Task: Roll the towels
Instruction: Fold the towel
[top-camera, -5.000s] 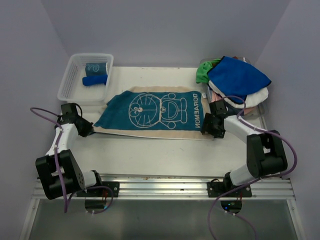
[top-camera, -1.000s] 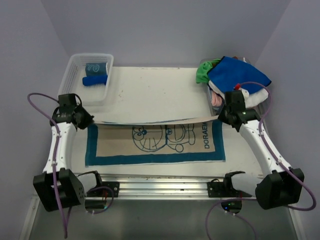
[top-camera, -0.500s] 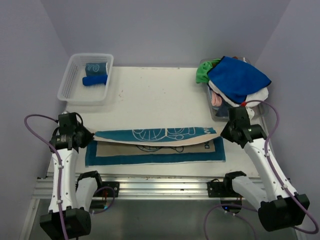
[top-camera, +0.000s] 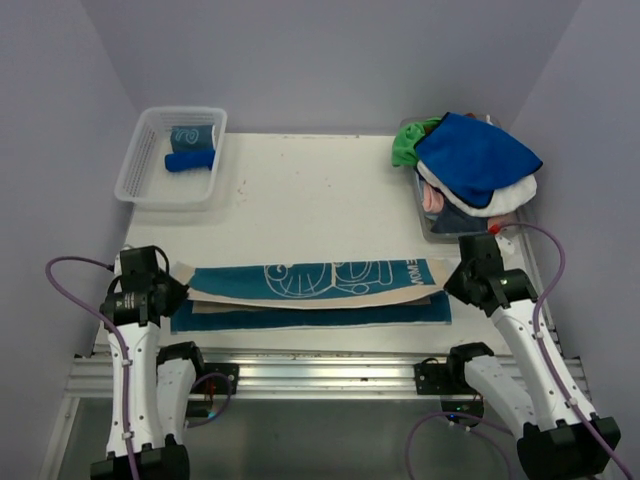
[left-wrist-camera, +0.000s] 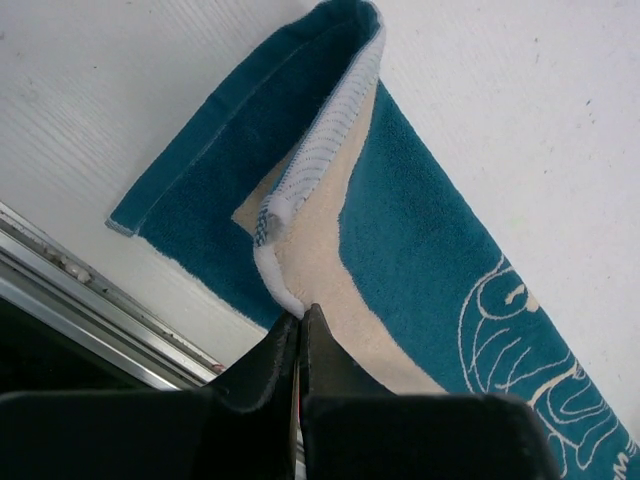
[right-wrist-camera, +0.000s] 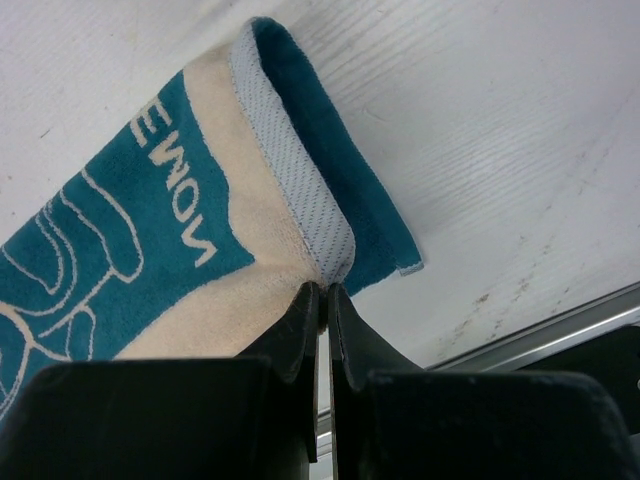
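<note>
Towel (top-camera: 315, 285) lies lengthwise, left to right; left gripper (left-wrist-camera: 300, 318) and right gripper (right-wrist-camera: 325, 292), both clamped tight, pinch its opposite ends

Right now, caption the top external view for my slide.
Left claw and right claw pinch opposite ends of the teal towel, folded lengthwise.

Teal-and-beige towel (top-camera: 310, 278) doubled lengthwise at front; colourful towel heap (top-camera: 475, 158) back right

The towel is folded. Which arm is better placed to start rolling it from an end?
Probably right. The left hand and right hand, both shut, each pinch one end of the towel, so reach is equal; but rolling from the right end carries the roll leftward, toward the basket at far left.
</note>
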